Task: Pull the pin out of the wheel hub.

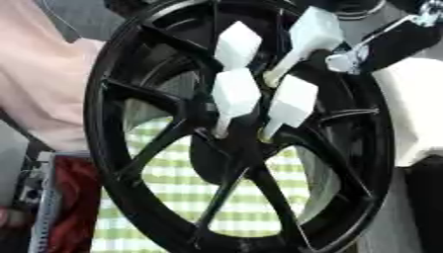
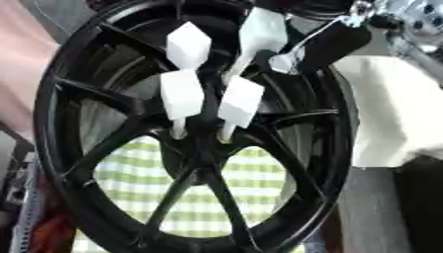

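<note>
A black spoked wheel hub (image 1: 112,123) lies flat and fills both views. Several white pins with blocky heads stick out round its centre. Two lower pins (image 1: 235,94) (image 1: 292,101) and an upper left pin (image 1: 238,43) stand free. The upper right pin (image 1: 313,30) leans up and to the right, its thin shaft still running down toward the hub's centre. My right hand (image 2: 333,43), black with a silver joint, comes in from the upper right and is shut on this pin's head; most of the hand is cut off by the edge. My left hand is out of sight.
A green and white checked cloth (image 1: 182,183) shows through the spokes. A white bulky object (image 1: 415,108) stands close on the right of the wheel. A red thing (image 1: 73,197) beside a metal rail lies at the lower left, pink fabric (image 1: 43,79) above it.
</note>
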Robot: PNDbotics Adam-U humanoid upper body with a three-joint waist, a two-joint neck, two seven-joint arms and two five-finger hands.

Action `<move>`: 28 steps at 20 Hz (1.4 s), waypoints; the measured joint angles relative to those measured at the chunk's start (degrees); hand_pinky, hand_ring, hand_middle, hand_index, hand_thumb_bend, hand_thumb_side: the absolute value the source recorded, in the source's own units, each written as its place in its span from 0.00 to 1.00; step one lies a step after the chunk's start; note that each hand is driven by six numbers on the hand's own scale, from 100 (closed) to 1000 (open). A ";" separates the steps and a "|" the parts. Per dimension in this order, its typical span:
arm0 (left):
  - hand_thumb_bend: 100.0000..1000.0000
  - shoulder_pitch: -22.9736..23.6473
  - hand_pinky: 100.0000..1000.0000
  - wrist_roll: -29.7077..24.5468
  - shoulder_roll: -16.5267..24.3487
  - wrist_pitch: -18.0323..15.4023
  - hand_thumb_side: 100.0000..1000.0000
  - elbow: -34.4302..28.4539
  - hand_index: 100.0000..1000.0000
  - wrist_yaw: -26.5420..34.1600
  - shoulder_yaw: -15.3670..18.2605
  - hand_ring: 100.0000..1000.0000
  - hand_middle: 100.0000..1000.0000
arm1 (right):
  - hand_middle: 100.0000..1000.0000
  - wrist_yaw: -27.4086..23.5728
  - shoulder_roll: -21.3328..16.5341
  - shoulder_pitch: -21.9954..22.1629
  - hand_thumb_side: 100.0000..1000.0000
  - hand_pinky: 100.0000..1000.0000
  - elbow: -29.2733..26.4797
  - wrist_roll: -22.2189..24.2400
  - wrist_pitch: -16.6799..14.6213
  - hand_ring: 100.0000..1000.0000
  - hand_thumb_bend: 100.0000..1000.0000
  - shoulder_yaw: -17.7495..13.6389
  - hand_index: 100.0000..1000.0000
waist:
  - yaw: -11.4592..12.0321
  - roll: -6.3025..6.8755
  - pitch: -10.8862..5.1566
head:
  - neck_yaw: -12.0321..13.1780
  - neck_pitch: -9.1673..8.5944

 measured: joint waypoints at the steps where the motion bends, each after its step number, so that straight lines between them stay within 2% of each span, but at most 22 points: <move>1: 0.00 0.01 0.85 0.01 0.00 0.00 0.90 0.00 0.84 0.00 0.03 0.68 0.71 | 0.24 -0.85 0.00 0.46 0.00 0.83 0.00 -0.76 0.34 0.64 0.26 -1.42 0.43 | -0.14 0.05 0.00 | 0.15 -0.04; 4: 0.00 0.03 0.85 0.10 0.00 -0.08 0.90 0.00 0.84 0.00 0.32 0.68 0.71 | 0.24 -2.85 0.00 3.26 0.00 0.83 0.00 -4.15 1.24 0.65 0.25 -6.40 0.43 | -0.66 0.40 0.00 | 0.52 -0.05; 6: 0.00 0.03 0.85 0.29 0.00 -0.26 0.90 0.00 0.84 -0.01 0.46 0.68 0.71 | 0.25 -3.87 -0.01 6.72 0.00 0.84 0.29 -7.27 1.90 0.65 0.25 -10.11 0.44 | -1.09 0.73 0.00 | 0.80 -0.05; 10: 0.00 0.06 0.85 0.94 0.00 -0.65 0.89 0.00 0.84 -0.07 1.03 0.68 0.71 | 0.26 -4.57 0.51 14.10 0.00 0.84 4.70 -13.91 2.37 0.66 0.23 -17.55 0.45 | -1.89 1.83 0.01 | 1.49 -0.08; 15: 0.00 0.09 0.85 1.66 0.00 -1.14 0.89 0.00 0.84 -0.17 1.40 0.68 0.71 | 0.26 -0.05 3.43 19.27 0.00 0.84 14.05 -18.95 1.47 0.65 0.23 -24.96 0.45 | -2.33 3.00 0.03 | 2.17 -0.11; 18: 0.00 0.11 0.85 1.80 -0.01 -1.27 0.89 0.00 0.84 -0.29 1.44 0.68 0.71 | 0.26 3.19 4.57 19.78 0.00 0.84 17.39 -19.78 0.70 0.65 0.23 -26.90 0.45 | -2.35 3.17 0.04 | 2.24 -0.12; 21: 0.00 0.39 0.85 2.03 -0.01 -1.43 0.90 0.00 0.84 -0.37 1.79 0.68 0.71 | 0.35 4.79 5.30 20.30 0.00 0.83 18.93 -20.02 0.47 0.68 0.20 -27.99 0.52 | -2.84 3.44 0.19 | 2.78 -0.13; 25: 0.00 0.47 0.85 2.38 -0.03 -1.57 0.90 0.00 0.84 -0.51 1.98 0.68 0.71 | 0.47 7.64 7.81 24.01 0.00 0.85 23.18 -22.14 1.50 0.73 0.26 -31.12 0.62 | -2.72 4.20 0.21 | 3.07 -0.13; 27: 0.00 0.49 0.85 2.44 -0.05 -1.57 0.90 0.00 0.84 -0.52 2.04 0.68 0.71 | 0.61 9.20 8.80 24.63 0.00 0.87 25.17 -23.41 1.69 0.80 0.33 -32.08 0.74 | -2.71 3.96 0.21 | 3.07 -0.13; 28: 0.00 0.49 0.85 2.47 -0.05 -1.55 0.90 0.00 0.84 -0.52 2.04 0.68 0.71 | 0.68 10.08 9.20 24.81 0.00 0.88 26.01 -23.82 1.79 0.83 0.32 -32.41 0.77 | -2.70 3.88 0.21 | 3.08 -0.13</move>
